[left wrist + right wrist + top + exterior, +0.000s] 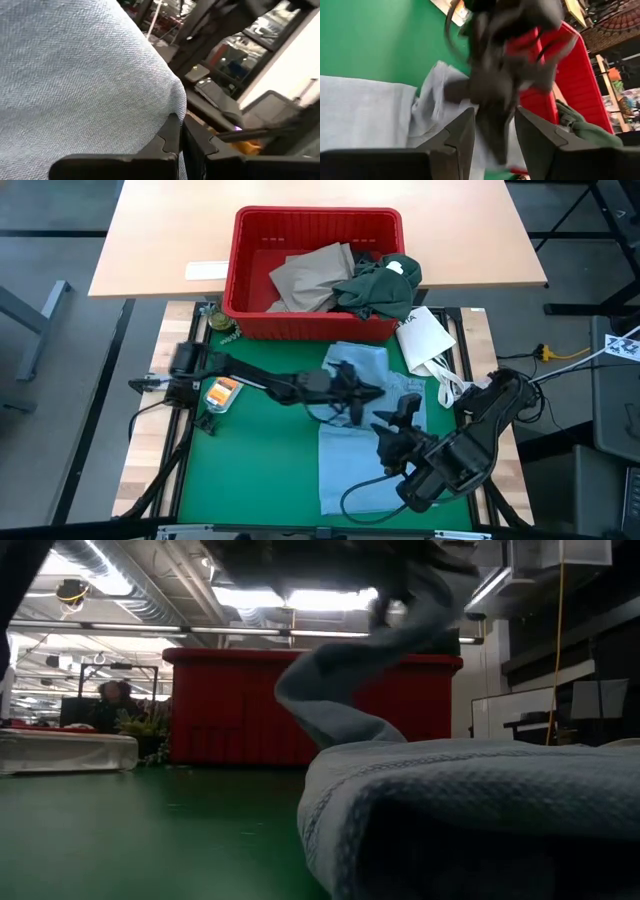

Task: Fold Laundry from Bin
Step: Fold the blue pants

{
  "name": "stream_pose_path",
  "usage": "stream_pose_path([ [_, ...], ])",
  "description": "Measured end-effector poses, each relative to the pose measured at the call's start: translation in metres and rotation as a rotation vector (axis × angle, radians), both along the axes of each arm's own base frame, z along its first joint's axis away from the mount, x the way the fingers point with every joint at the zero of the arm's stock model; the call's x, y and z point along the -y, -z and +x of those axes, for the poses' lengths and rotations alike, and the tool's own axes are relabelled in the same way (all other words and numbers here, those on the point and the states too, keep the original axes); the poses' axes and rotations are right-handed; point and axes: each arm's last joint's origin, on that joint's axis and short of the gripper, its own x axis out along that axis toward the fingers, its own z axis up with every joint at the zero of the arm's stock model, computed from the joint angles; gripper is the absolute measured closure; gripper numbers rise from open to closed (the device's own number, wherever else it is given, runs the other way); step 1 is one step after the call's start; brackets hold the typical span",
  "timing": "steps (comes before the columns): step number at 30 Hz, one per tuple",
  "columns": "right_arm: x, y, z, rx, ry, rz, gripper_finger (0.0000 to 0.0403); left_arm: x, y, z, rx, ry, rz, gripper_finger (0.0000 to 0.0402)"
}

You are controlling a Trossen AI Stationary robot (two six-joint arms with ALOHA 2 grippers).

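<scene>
Left tool (362, 392): clenched on the light blue garment (352, 450), lifting an edge, likely to fold it.
Right tool (405, 415): half-parted, empty, hovering just over the cloth.
Garment: spread on the table's green mat (250, 470).
Bin (250, 280): holds tan trousers (310, 275); green garment (380, 285) drapes its rim.

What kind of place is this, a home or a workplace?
Probably a workshop or lab, not a home: exposed ceiling ducts and strip lights overhead, other work tables behind, and a red bin of laundry on a robot bench.
</scene>
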Motion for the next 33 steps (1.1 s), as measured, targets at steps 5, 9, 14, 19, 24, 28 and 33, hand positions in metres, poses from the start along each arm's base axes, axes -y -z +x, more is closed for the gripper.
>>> stream_pose_path([
  [5, 0.0, 0.002, 0.0, -0.023, -0.022, -0.037, 0.0262, -0.005, 0.035, 0.041, -0.015, -0.02, -0.053, 0.04],
  [9, 0.0, 0.012, 0.001, -0.055, -0.022, -0.065, 0.0262, -0.006, 0.067, 0.063, -0.036, -0.032, -0.129, 0.0394],
  [14, 0.0, 0.023, 0.001, -0.09, -0.022, -0.097, 0.0262, -0.006, 0.098, 0.078, -0.054, -0.066, -0.179, 0.0395],
  [19, 0.003, 0.034, 0.004, -0.131, -0.011, -0.111, 0.0262, -0.007, 0.106, 0.081, -0.061, -0.098, -0.176, 0.0394],
  [24, 0.01, 0.036, 0.009, -0.146, 0.014, -0.102, 0.0262, -0.008, 0.106, 0.081, -0.06, -0.15, -0.171, 0.0391],
  [28, 0.016, 0.036, 0.014, -0.156, 0.032, -0.102, 0.0262, -0.007, 0.104, 0.081, -0.034, -0.161, -0.173, 0.0391],
  [33, 0.026, 0.037, 0.02, -0.191, 0.046, -0.093, 0.0262, -0.001, 0.104, 0.081, -0.037, -0.162, -0.171, 0.0392],
])
